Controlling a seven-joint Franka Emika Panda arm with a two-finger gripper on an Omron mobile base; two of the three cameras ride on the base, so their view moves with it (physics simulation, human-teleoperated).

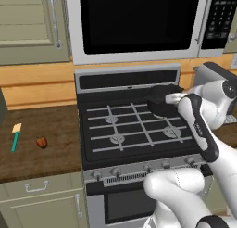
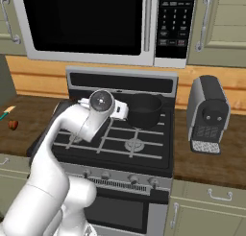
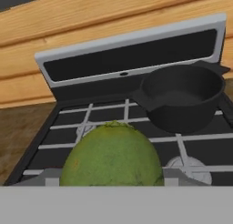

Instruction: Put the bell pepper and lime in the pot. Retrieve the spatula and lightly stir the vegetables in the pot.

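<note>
The green lime (image 3: 111,155) looms large at the bottom of the hand view, held in my gripper (image 2: 126,111) above the stove grates; my fingertips are visible on either side of it. The black pot (image 3: 182,98) stands on the back right burner, just ahead of the lime and to its right. In the left base view the gripper (image 1: 168,99) sits right beside the pot (image 1: 159,101). The red-orange bell pepper (image 1: 42,142) lies on the wooden counter left of the stove, with the teal-handled spatula (image 1: 16,135) just left of it. Both also appear at the left edge as pepper (image 2: 13,124) and spatula (image 2: 6,112).
The gas stove (image 1: 134,125) has a raised back panel (image 3: 136,59) behind the pot. A microwave (image 2: 96,24) hangs overhead. A grey coffee machine (image 2: 207,115) stands on the counter right of the stove. Cabinets line the wall and the space below the counter.
</note>
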